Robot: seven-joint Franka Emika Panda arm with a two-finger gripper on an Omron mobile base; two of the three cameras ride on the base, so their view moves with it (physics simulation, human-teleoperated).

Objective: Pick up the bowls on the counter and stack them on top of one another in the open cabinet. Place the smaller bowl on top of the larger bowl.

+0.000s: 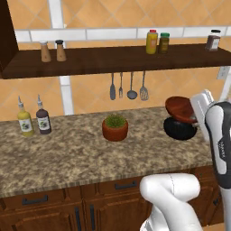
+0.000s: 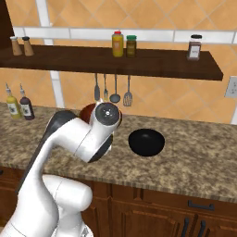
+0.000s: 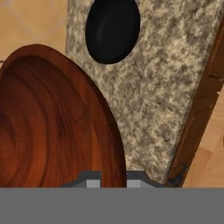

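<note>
A: Where is the smaller bowl right now?

B: On my feed it is up off the surface, tilted, at the end of the arm. In the left base view it hangs just above the larger bowl. In the hand view its red-brown inside sits from 9 o'clock down to 6 o'clock.

A: And the claw?

B: Clamped on the smaller bowl's rim. I see one grey fingertip on each side of the rim edge at 6 o'clock in the hand view.

A: The larger bowl?

B: Resting on the granite surface, black, at 12 o'clock in the hand view. In the right base view it lies at about 3 o'clock from the wrist.

A: The open cabinet?

B: The dark shelf runs across above the surface. Shakers stand at its left end, bottles and a jar further right.

A: Anything else nearby?

B: A potted plant at 9 o'clock of the bowls, two sauce bottles far left, utensils hanging under the shelf.
</note>
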